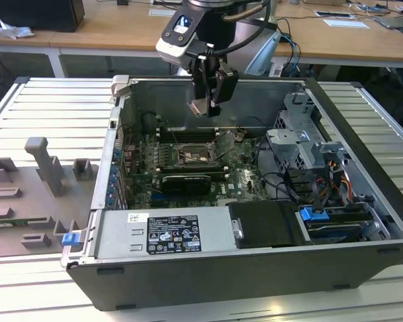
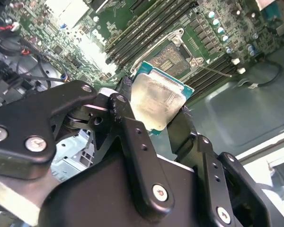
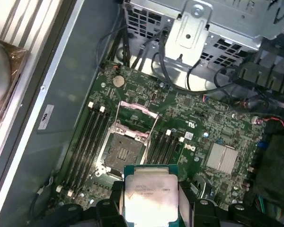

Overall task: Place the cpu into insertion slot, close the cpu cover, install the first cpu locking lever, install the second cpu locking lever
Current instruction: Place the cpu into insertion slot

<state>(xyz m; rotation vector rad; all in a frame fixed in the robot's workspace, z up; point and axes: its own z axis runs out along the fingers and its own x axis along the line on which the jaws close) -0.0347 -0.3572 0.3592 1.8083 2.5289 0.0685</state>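
Silver-beige, black and green
The cpu (image 2: 157, 105) has a mottled silvery-beige top with a teal-green edge; the gripper (image 2: 154, 99) is matte black with silver screws. The insertion slot (image 3: 124, 150) is dark inside a silvery rim, on a green circuit board (image 3: 199, 123) with black memory slots (image 3: 87, 137); the case (image 1: 255, 282) is dark grey

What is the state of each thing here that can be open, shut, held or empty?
gripper, jaws shut on the cpu
cpu, held in the air, not yet in the insertion slot
insertion slot, empty and uncovered
cpu cover, raised open
computer case, open, side panel off
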